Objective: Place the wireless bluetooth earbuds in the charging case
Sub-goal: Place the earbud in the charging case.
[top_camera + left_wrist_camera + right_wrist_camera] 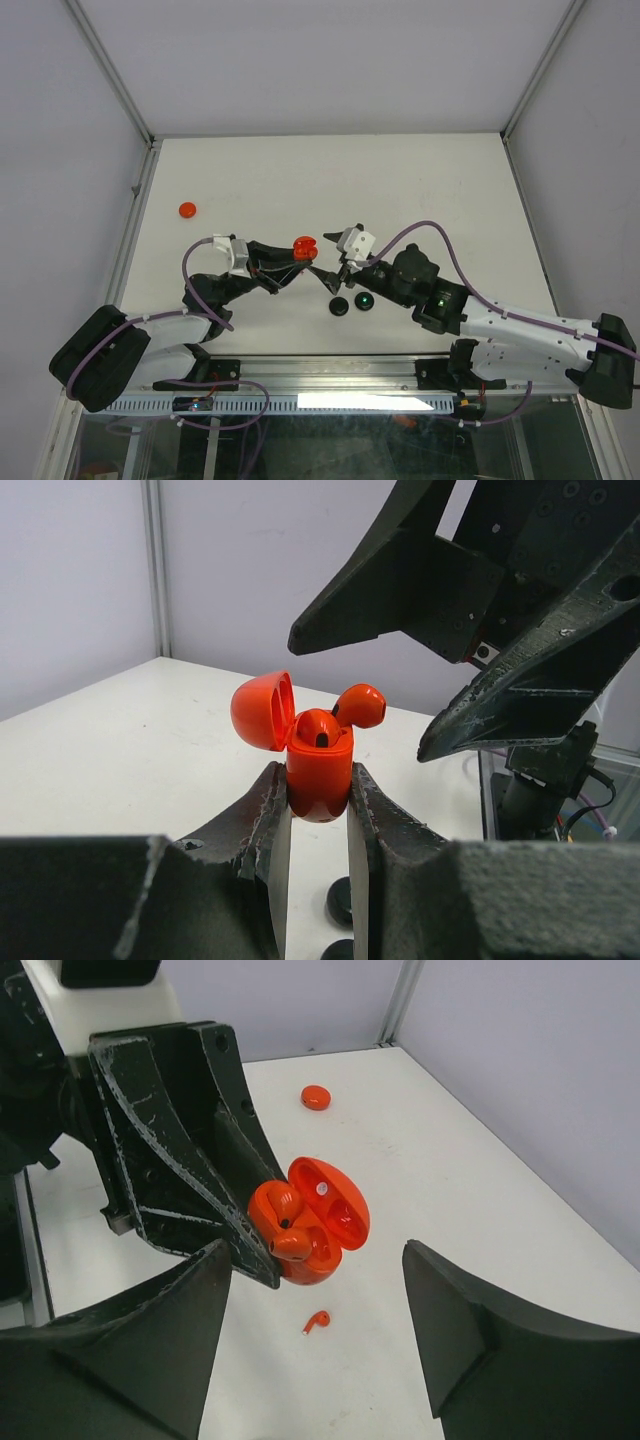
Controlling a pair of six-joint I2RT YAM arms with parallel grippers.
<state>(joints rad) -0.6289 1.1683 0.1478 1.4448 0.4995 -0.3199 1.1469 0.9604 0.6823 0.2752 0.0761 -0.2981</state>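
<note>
Nearest the right wrist camera, the two dark fingers (130, 1350) of the right claw (330, 275) stand wide apart with nothing between them. Through that gap the red case (312, 1222) shows just ahead.

The left claw (300, 254) is clamped on the lower body of the case, one finger (262, 820) pressed to each side, holding it upright above the white surface (420, 190). The lid (263, 712) is swung open and leans back to one side.

One red earbud (318, 728) sits down in the top of the case. A second red earbud (360, 705) stands higher at the case's edge and is tilted outward. I cannot tell whether it is seated in its slot.

From the left wrist camera, the right claw's fingers hang above and just beside the case. They come close to the raised earbud, and no contact can be made out.

A third red earbud (318, 1321) lies loose on the surface, below the held case in the right wrist view.

Two black discs (340, 306) lie side by side on the surface near the right claw. A red disc (187, 209) lies well apart from everything else, toward the left edge of the surface.
</note>
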